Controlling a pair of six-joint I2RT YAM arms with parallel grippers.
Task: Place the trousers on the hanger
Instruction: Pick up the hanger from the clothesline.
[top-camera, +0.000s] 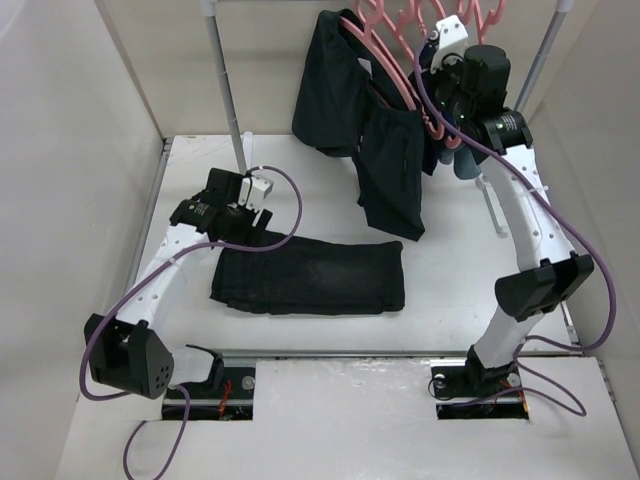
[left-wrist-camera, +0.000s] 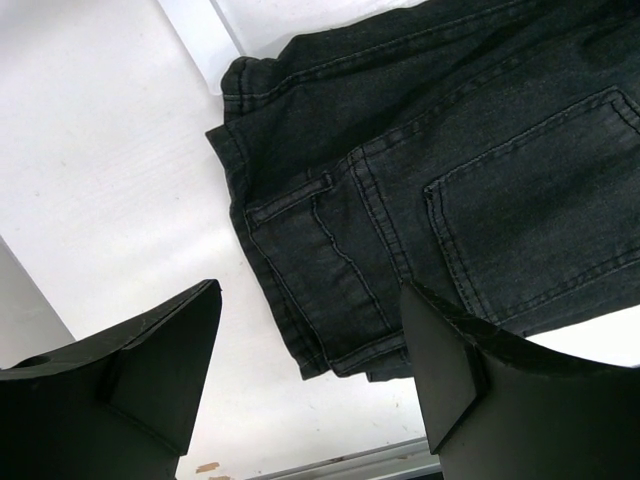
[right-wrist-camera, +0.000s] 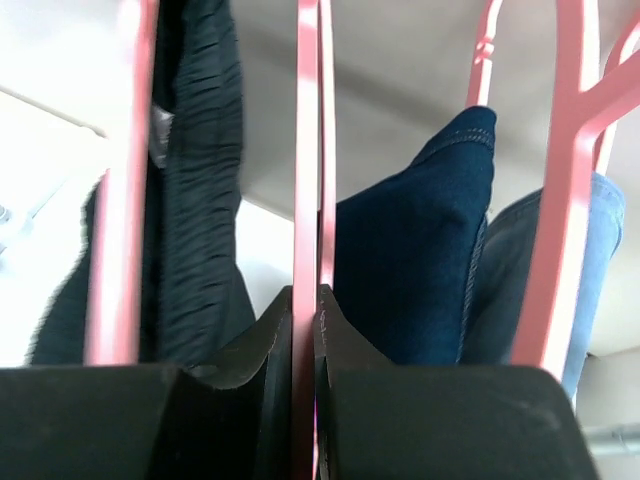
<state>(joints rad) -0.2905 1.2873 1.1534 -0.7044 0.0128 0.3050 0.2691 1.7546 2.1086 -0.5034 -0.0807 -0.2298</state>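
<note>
From the top external view, the long, faded black jeans-like trousers (top-camera: 310, 275) lie folded flat on the white table (top-camera: 450, 270). That puts their edges where a gripper can reach them. The left gripper (top-camera: 255, 232) hangs over the trousers' far-left corner, probably to take hold there. Well beyond their far edge, up and to the right, the right gripper (top-camera: 437, 112) reaches among several thin pink plastic hangers (top-camera: 400, 92). A shorter black garment (top-camera: 360, 120) hangs there too, above the trousers' far edge. In the left wrist view, the left gripper (left-wrist-camera: 310, 345) has its fingers (left-wrist-camera: 160, 370) spread wide and holds nothing. It hovers well above the trousers (left-wrist-camera: 480, 150) at the waistband and back-pocket end. The thick seams there should give a firm bite. In the right wrist view, the right gripper (right-wrist-camera: 305, 300) is pressed together on one bar of a pink hanger (right-wrist-camera: 307, 150). This most likely steadies the hanger so the trousers can be fed over it. A navy garment (right-wrist-camera: 420, 250) and a light-blue one (right-wrist-camera: 590, 250) hang just beside that hanger, far from the trousers below.
</note>
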